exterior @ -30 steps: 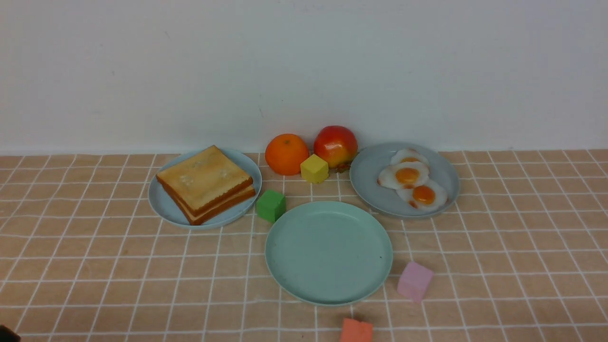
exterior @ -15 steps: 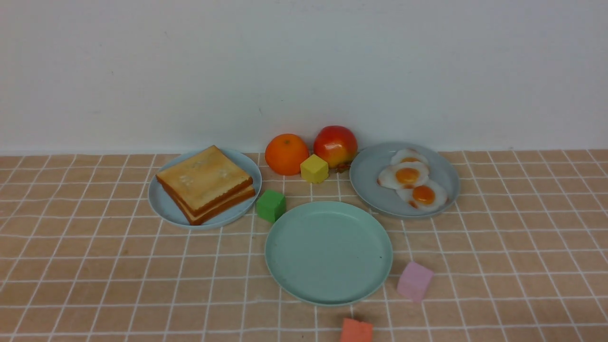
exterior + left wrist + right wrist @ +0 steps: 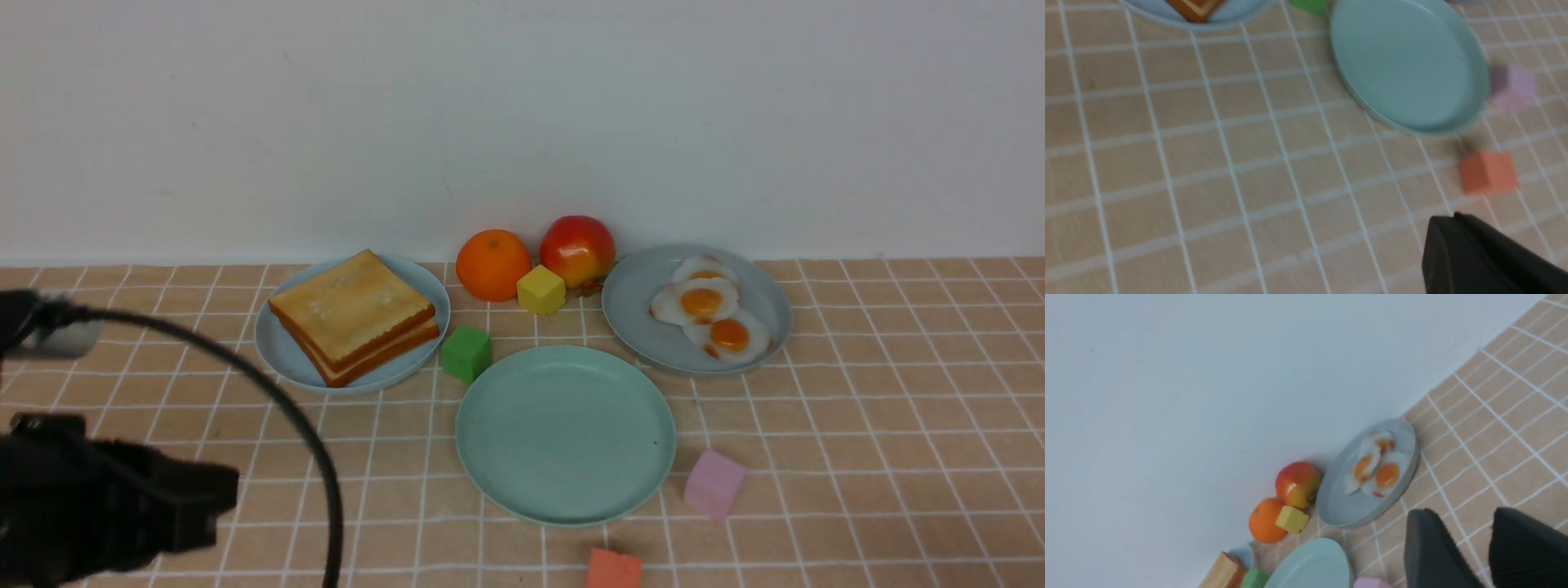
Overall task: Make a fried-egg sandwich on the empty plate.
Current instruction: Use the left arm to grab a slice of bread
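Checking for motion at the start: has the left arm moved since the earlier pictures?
Yes. The left arm has swung into the front view's lower left, nearer the toast plate.

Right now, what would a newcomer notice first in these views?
The empty mint-green plate sits front and centre, flanked by a toast stack on a light-blue plate to its left rear and three fried eggs on a grey-blue plate to its right rear. The black left arm fills the near-left corner of the front view. A bright orange and red apple stand at the back centre.
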Robot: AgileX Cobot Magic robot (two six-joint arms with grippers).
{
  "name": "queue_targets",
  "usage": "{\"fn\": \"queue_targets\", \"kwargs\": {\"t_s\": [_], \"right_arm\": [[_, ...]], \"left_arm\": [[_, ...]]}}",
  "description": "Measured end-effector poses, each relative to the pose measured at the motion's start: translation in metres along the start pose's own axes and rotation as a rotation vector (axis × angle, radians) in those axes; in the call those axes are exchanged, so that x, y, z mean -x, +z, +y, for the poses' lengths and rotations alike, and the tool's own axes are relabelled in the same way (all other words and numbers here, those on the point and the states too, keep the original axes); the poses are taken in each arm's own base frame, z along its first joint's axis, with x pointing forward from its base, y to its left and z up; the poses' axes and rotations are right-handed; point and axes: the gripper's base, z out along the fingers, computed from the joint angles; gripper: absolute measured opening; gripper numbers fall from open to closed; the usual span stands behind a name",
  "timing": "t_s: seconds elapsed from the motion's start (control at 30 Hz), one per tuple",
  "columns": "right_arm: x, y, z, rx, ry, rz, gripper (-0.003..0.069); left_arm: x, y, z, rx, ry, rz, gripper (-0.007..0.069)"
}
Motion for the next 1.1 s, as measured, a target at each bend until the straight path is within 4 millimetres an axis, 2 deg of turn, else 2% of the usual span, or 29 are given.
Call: {"fn": "queue_targets", "kwargs": {"t_s": [0.03,0.07,0.17,0.3,0.4,0.57,0.67,0.7,0.73,0.77,0.93,1.1], "right_arm": [[0.000,-0.001,0.004,0.007,-0.001,0.038,0.0235],[-0.001,-0.002,0.005,0.006,-0.003,0.060,0.0232],[0.009,-0.012,0.035,0.061,-0.086,0.226,0.0188],[0.042,-0.022,0.085,0.102,-0.312,0.394,0.0085],[0.067,-0.018,0.113,0.072,-0.507,0.523,0.0020],[0.093,0.003,0.141,0.053,-0.715,0.709,0.0001],[0.098,0.018,0.152,0.083,-0.758,0.783,0.0001],[0.098,0.018,0.152,0.085,-0.760,0.785,0.0001],[0.097,0.022,0.154,0.110,-0.778,0.808,0.0002],[0.096,0.022,0.155,0.117,-0.783,0.811,0.0002],[0.091,0.020,0.159,0.190,-0.820,0.847,0.0007],[0.090,0.019,0.161,0.211,-0.825,0.855,0.0012]], "left_arm": [[0.008,0.011,0.003,0.016,0.021,0.005,-0.0013],[0.011,0.012,0.003,0.018,0.028,0.001,-0.0013],[0.030,0.039,0.007,0.031,0.095,0.064,-0.0013],[0.047,0.072,0.010,0.020,0.123,0.163,-0.0013],[0.061,0.093,0.007,0.024,0.184,0.193,-0.0013],[0.084,0.117,-0.001,0.040,0.322,0.203,-0.0013],[0.098,0.140,0.000,0.059,0.381,0.230,-0.0013],[0.097,0.144,0.001,0.062,0.386,0.240,-0.0013],[0.102,0.158,0.004,0.078,0.416,0.267,-0.0010],[0.100,0.160,0.005,0.081,0.419,0.276,-0.0008],[0.111,0.199,0.021,0.164,0.574,0.335,0.0133],[0.112,0.229,0.032,0.214,0.672,0.371,0.0356]]}}
